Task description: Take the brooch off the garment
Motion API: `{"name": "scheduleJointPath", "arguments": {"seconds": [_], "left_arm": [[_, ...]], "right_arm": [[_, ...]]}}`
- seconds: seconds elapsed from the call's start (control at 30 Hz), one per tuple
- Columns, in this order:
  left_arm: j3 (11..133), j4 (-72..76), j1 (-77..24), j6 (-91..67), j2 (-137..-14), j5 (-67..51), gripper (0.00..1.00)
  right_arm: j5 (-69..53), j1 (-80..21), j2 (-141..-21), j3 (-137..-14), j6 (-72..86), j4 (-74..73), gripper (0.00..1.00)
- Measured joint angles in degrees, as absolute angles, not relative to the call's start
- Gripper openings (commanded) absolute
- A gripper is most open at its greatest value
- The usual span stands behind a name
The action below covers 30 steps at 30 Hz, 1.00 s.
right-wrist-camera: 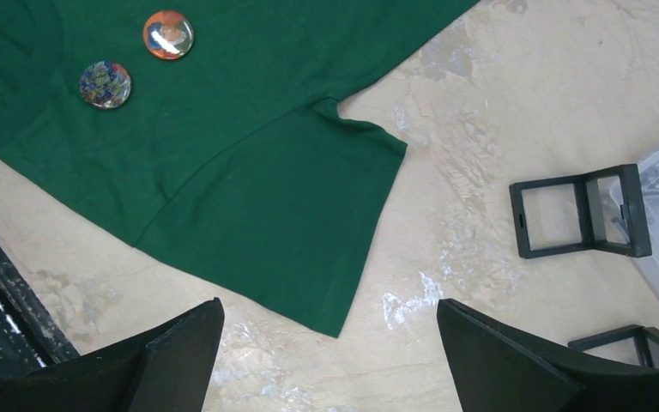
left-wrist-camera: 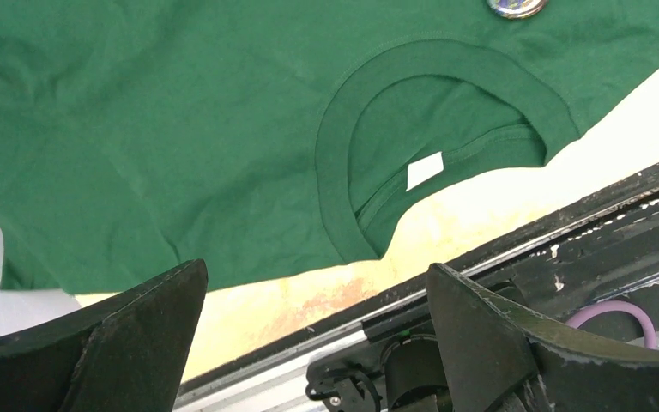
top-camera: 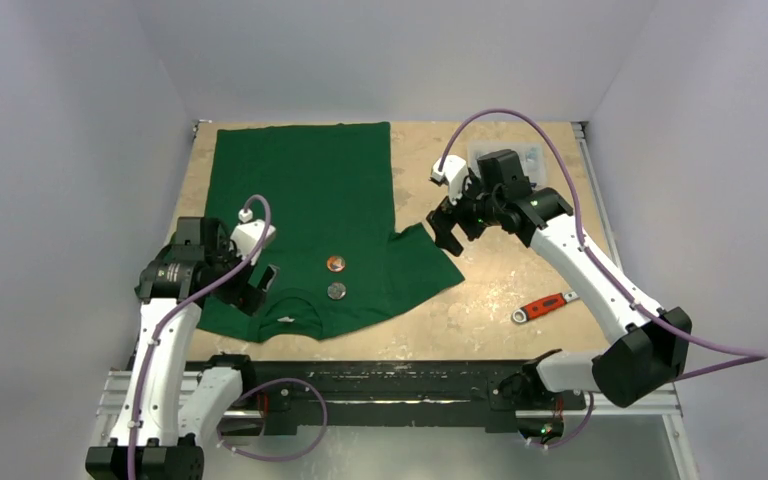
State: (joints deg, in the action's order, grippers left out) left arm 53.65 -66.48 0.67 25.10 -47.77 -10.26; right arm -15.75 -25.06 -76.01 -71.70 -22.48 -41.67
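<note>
The dark green T-shirt [top-camera: 300,190] lies flat on the table with its neck at the near edge. Two round brooches sit on its chest: an orange one [top-camera: 335,263] and a multicoloured one [top-camera: 337,290]. Both also show in the right wrist view, orange [right-wrist-camera: 168,35] and multicoloured [right-wrist-camera: 105,85]. My left gripper [top-camera: 260,285] is open and empty, hovering over the shirt's shoulder left of the collar; its view shows the collar with its white label [left-wrist-camera: 425,170]. My right gripper [top-camera: 450,228] is open and empty above the table by the right sleeve [right-wrist-camera: 292,232].
A red-handled wrench [top-camera: 545,305] lies on the table at the right front. A clear plastic box [top-camera: 520,158] stands at the back right behind my right wrist. Black square frames [right-wrist-camera: 579,210] lie beside it. The black front rail [left-wrist-camera: 566,223] runs just past the collar.
</note>
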Motion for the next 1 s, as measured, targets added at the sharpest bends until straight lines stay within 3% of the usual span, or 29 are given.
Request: {"name": "scheduleJointPath", "arguments": {"seconds": [0.27,0.43,0.6,0.9,1.0], "left_arm": [[53.69,-62.67,-6.31,26.20,-52.38,-14.00,1.00],[55.57,-59.72,-14.55,22.06,-58.61,-13.78,0.88],[56.95,-54.54,-17.89,12.71,-63.99,-16.73,0.67],[56.51,-46.74,-21.30,-4.84,-72.44,-16.82,0.59],[53.58,-43.31,-20.14,-9.43,-73.91,-21.12,0.55]], "right_arm": [[-20.53,-25.06,-78.61,-70.78,-19.31,-41.15,0.99],[-24.75,-25.06,-84.49,-70.78,-16.56,-40.91,0.97],[-29.36,-25.06,-90.83,-70.85,-12.73,-40.58,0.89],[-34.76,-25.06,-93.49,-70.91,-6.59,-37.41,0.72],[-36.67,-25.08,-93.73,-70.67,-4.25,-35.14,0.59]]}}
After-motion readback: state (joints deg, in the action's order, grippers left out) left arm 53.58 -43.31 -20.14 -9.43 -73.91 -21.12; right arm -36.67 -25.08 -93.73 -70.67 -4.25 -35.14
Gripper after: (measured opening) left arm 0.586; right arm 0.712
